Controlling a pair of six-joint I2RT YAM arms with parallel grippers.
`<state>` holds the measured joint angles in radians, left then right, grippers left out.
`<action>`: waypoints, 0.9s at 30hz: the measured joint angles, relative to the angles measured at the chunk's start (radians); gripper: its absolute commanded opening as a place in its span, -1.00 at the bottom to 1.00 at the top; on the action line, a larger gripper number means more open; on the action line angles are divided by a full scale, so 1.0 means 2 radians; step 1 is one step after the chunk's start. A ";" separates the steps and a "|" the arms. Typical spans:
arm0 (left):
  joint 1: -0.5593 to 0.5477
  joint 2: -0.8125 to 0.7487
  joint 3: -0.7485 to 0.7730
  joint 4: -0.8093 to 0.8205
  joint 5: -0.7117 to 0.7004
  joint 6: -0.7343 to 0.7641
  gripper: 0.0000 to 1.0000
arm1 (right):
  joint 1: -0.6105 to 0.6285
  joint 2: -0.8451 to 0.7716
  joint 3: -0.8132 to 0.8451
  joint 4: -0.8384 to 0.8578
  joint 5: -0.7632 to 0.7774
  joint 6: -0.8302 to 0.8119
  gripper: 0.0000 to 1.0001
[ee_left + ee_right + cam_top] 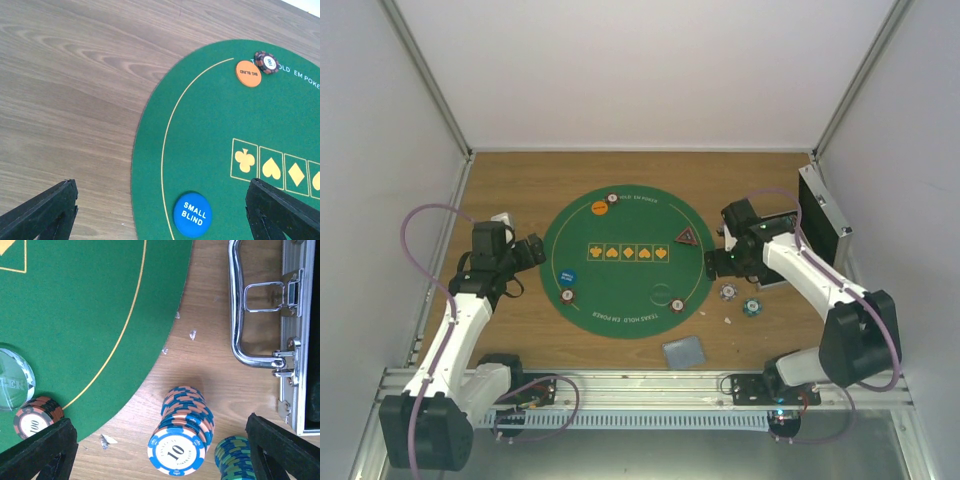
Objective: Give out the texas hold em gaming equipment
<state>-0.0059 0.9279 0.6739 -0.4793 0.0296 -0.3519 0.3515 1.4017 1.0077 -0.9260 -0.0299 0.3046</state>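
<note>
Left gripper (163, 184): fingers spread wide, nothing held; hung over the left edge of the mat (210, 130)
Blue disc (192, 214): flat, smooth, round, lettered SMALL BLIND; laid on the green felt between the left fingers
Orange disc (248, 73): flat on the far rim, a red-edged chip (266, 62) just beside it
Cards (684, 351): thin grey-blue pack, laid on the wood off the near rim
Chip stack (180, 432): ribbed blue-and-orange edges, white face marked 10; stood upright on the wood just off the right rim, a teal stack (235, 457) just beside it
Right gripper (161, 422): fingers spread, nothing pinched; the marked stack is framed between them, so this arm is judged the nearer
Case (295, 340): silver metal, chrome handle, right of the stacks
</note>
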 measured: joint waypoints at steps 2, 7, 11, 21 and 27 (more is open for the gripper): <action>0.000 0.000 0.000 0.000 0.000 0.000 0.86 | 0.000 0.004 0.000 -0.002 -0.004 -0.002 0.83; 0.000 0.000 -0.001 0.000 0.000 0.000 0.86 | 0.000 0.025 0.002 -0.019 -0.018 -0.003 0.82; 0.000 0.000 -0.002 0.000 0.000 0.000 0.86 | 0.000 0.032 0.002 -0.035 -0.024 -0.002 0.77; 0.000 0.000 -0.002 0.000 0.007 0.000 0.86 | 0.000 0.051 0.004 -0.057 -0.020 0.009 0.66; 0.000 0.000 -0.002 0.000 0.007 0.000 0.86 | 0.000 0.073 0.004 -0.057 -0.021 0.009 0.63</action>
<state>-0.0059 0.9279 0.6689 -0.4797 0.0444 -0.3515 0.3523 1.5475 1.0161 -1.0401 -0.0727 0.3225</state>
